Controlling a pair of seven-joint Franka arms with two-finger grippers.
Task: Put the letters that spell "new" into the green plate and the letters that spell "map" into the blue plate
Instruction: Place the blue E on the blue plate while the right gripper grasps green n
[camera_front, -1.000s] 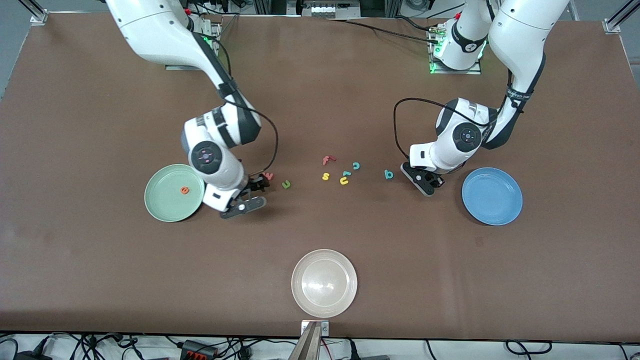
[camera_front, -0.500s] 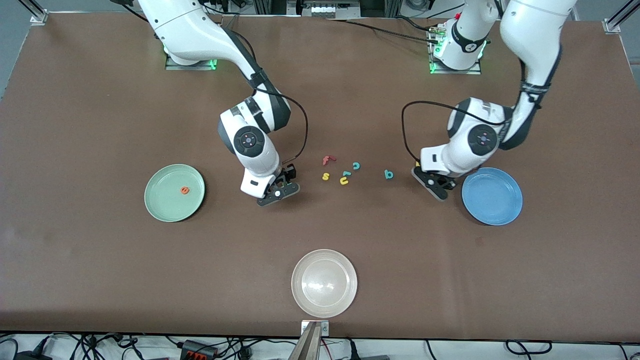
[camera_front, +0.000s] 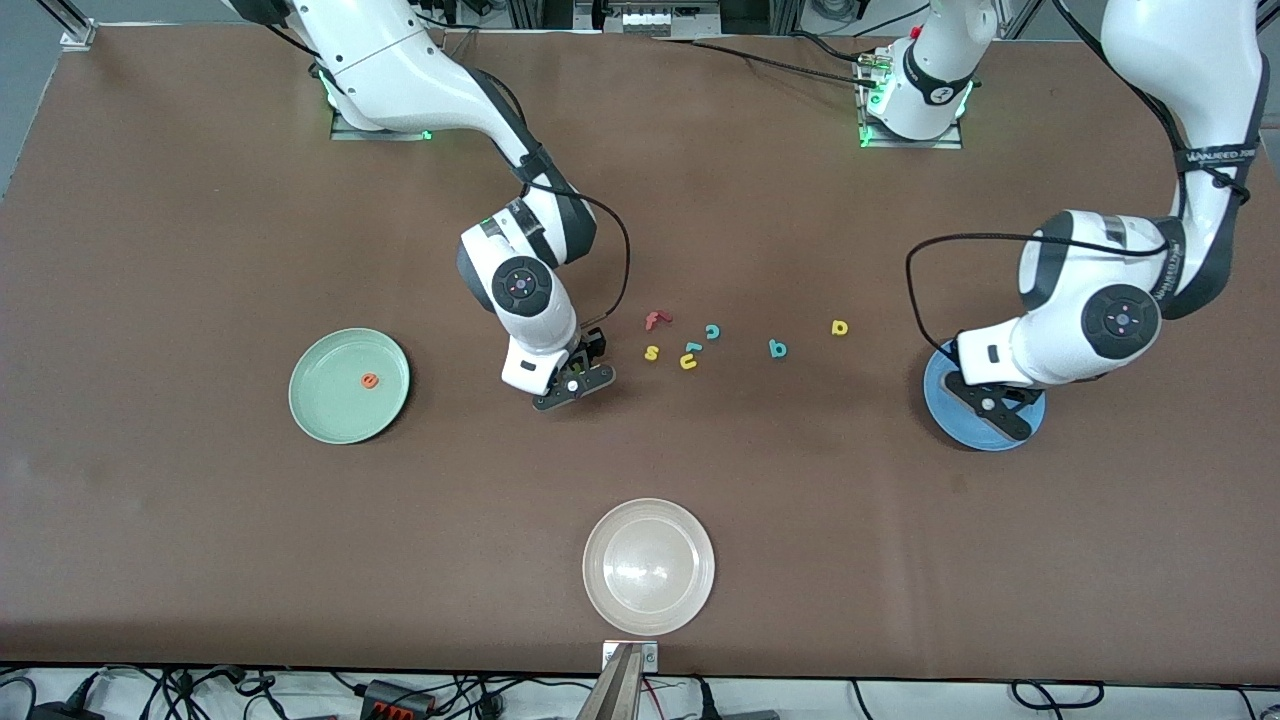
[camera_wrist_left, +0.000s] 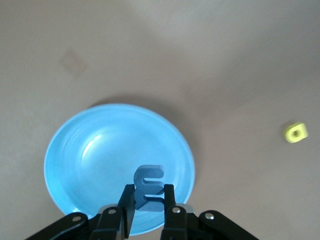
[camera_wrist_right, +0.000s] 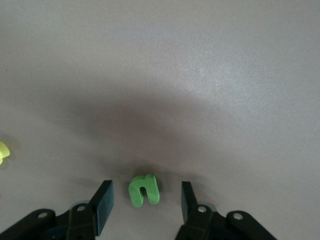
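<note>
Left tool (camera_wrist_left: 149, 202) pinches the blue m (camera_wrist_left: 148, 184) over the blue plate (camera_wrist_left: 75, 160). Right tool (camera_wrist_right: 145, 199), spread, straddles the green n (camera_wrist_right: 144, 190) on the table (camera_front: 200, 550). Risk: the n skids aside if one finger touches first.

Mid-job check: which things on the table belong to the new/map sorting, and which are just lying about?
Job:
green plate holding orange e
green n within the open right claw
blue m gripped by the left claw over the blue plate
yellow stemmed letter
teal stemmed letter

Lying about:
red f
teal c
yellow s
yellow u
beige-white plate
</note>
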